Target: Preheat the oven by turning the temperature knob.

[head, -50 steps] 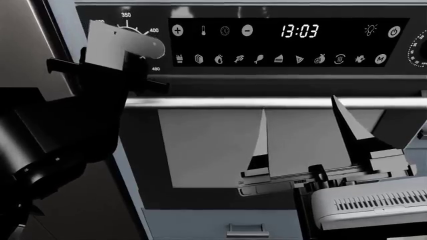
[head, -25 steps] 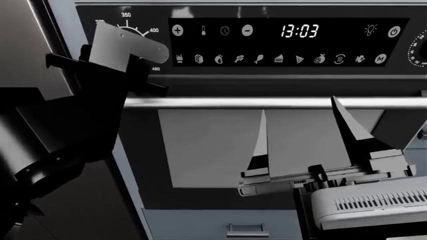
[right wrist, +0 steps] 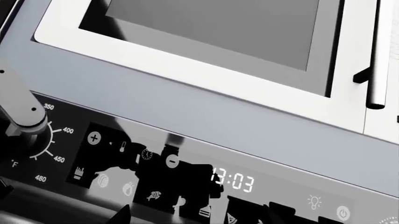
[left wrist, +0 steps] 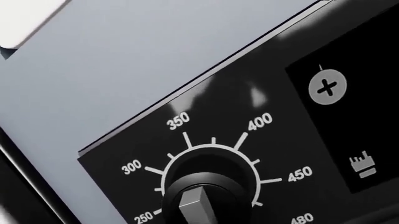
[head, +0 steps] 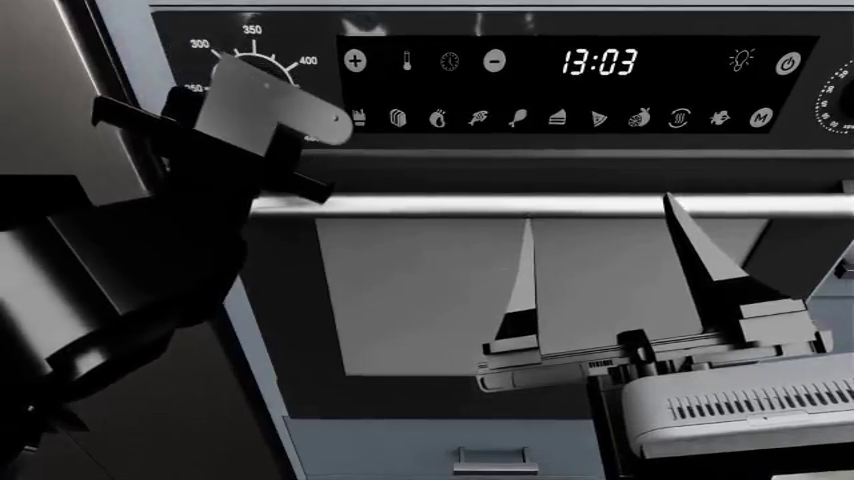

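The temperature knob (left wrist: 198, 205), black with a silver grip, sits inside a ring of white numbers from 250 to 480 on the oven's control panel (head: 400, 140). In the head view my left gripper (head: 250, 100) is pressed against the panel right over the knob and hides it; only the numbers 300, 350 and 400 show around it. Its fingers are hidden, and it appears shut on the knob. My right gripper (head: 598, 210) hangs open in front of the oven door, its two pointed fingers (head: 694, 250) upright and holding nothing.
A long silver door handle (head: 534, 205) runs below the panel, above the door window (head: 427, 300). The display (head: 598, 62) reads 13:03. A second knob with fine ticks (head: 838, 100) is at the right edge. Another appliance door (right wrist: 218, 28) sits above the oven.
My left gripper has rolled clockwise at the knob, and the 300 mark now shows beside it. The right arm has not moved.
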Motion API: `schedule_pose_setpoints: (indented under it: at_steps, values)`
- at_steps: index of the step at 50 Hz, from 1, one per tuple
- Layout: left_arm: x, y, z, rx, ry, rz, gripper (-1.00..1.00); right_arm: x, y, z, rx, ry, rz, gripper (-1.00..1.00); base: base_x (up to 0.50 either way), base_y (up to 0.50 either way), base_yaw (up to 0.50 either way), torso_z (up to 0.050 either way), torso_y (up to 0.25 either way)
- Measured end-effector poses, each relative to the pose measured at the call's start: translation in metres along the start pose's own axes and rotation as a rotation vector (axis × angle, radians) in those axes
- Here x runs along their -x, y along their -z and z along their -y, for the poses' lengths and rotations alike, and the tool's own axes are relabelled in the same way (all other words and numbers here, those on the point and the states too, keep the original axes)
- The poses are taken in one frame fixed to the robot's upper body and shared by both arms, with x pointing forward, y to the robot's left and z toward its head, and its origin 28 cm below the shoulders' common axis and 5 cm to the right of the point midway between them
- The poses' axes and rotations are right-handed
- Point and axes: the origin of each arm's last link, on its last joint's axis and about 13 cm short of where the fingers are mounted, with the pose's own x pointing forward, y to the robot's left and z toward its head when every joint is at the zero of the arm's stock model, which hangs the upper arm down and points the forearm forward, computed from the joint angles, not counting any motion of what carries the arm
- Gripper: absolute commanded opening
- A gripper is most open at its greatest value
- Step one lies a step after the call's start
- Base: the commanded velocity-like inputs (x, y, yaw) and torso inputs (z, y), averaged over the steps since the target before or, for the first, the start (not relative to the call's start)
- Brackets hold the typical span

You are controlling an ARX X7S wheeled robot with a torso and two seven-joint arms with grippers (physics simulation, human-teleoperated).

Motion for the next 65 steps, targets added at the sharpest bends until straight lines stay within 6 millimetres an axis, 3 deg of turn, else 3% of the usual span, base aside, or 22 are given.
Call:
schedule_pose_setpoints:
  at_steps: [65]
  values:
    - [-0.001, 0.013, 0.003, -0.368, -0.064, 0.070, -1.00, 0.000, 0.001, -0.001, 0.005, 0.004, -0.005, 1.00, 0.01, 0.00, 0.00, 0.000, 0.000]
